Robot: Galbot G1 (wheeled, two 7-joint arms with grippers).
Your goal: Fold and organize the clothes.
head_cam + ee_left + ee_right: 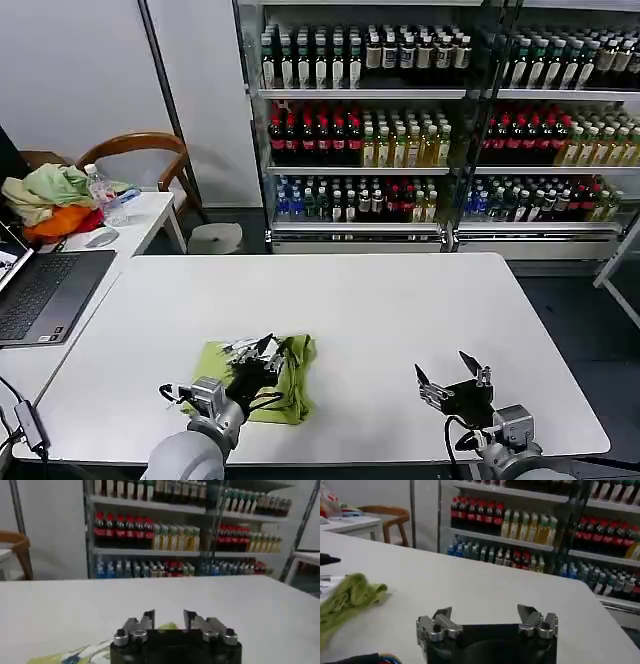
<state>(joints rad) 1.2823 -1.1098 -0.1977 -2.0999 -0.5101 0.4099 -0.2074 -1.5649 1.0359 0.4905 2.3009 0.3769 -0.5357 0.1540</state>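
Observation:
The clothes, one lime yellow-green T-shirt [290, 385], lie bunched into a small rough packet on the white table [380, 310], near its front edge on the left. My left gripper [262, 350] sits low over the shirt's near part, open, with a bit of green cloth [167, 627] showing at the base of its fingers [149, 617]. My right gripper [445, 372] hovers open over bare table at the front right, nothing between its fingers [524, 611]. In the right wrist view the shirt [350, 595] lies well off to one side.
A laptop [40, 290] lies at the table's left edge, with a cable [25, 420] near the front corner. A side table [150, 215] behind holds a heap of garments [50, 195] and a water bottle [103, 195]. Drink shelves [400, 120] stand beyond.

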